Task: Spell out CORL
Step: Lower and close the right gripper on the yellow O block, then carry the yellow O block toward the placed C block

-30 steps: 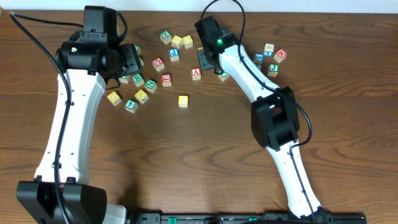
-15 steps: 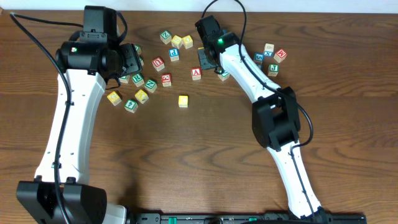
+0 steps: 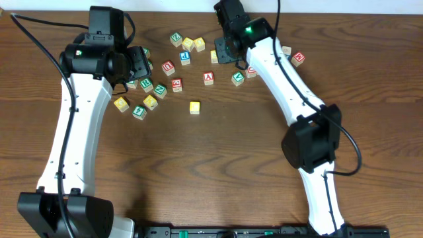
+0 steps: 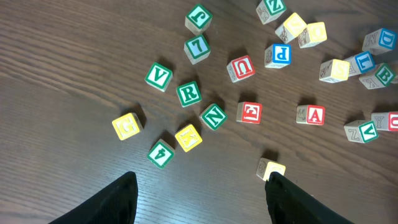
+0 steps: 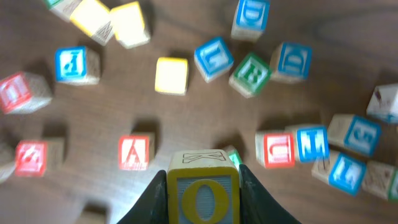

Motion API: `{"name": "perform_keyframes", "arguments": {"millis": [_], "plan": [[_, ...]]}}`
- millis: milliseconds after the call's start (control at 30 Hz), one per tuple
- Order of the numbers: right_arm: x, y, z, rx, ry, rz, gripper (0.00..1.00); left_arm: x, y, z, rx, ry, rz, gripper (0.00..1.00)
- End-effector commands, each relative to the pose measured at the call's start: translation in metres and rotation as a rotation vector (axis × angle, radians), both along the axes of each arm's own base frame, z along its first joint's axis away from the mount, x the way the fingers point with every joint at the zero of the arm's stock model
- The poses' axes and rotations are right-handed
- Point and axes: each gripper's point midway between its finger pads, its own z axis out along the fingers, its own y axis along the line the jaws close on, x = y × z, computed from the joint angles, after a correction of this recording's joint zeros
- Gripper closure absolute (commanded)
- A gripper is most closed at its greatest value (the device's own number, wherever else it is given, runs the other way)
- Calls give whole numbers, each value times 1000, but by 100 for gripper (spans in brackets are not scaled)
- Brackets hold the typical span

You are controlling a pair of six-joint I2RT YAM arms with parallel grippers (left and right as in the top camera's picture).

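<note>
Dark wood-grain desk [image 3: 218, 165] is carrying a scatter of alphabet cubes across the upper part of the overhead frame. The right end effector [image 5: 203, 182] is clamping the O cube [image 5: 203, 200] between its fingers, apparently raised off the desk, at upper centre of the overhead frame. Beyond it, the red A cube [image 5: 135, 152] is lying at lower left of the right wrist frame and the blue L cube [image 5: 212, 59] at upper centre. The left end effector [image 4: 202, 199] is hanging with jaws apart and empty over the left cluster, the green R cube [image 4: 188, 93] lying above it in its view. A lone yellow-topped cube [image 3: 194, 107], letter unreadable, is sitting below the scatter. Likely hazards: the O cube twisting in the narrow grip, landing with another face upward, or nudging neighbours during descent.
</note>
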Motion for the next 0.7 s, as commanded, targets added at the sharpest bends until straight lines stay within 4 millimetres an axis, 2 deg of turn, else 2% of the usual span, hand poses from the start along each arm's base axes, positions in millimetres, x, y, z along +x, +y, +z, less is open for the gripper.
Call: {"name": "perform_keyframes", "arguments": {"millis": [0,167,300,500,667], "plan": [[-19,-2,18,51,50,11,82,0,2,-2,13,9,5,35],[-55,-6,2,48,221,13,85,0,2,-2,13,8,5,35],[-74,-7,-13,17,311,-12,88,2,2,-1,13,-2,5,35],[-90,13,-38,-25,372,34,86,5,2,0,12,-13,5,35],[-99,30,-50,-41,386,69,79,5,2,1,12,-13,5,35]]}}
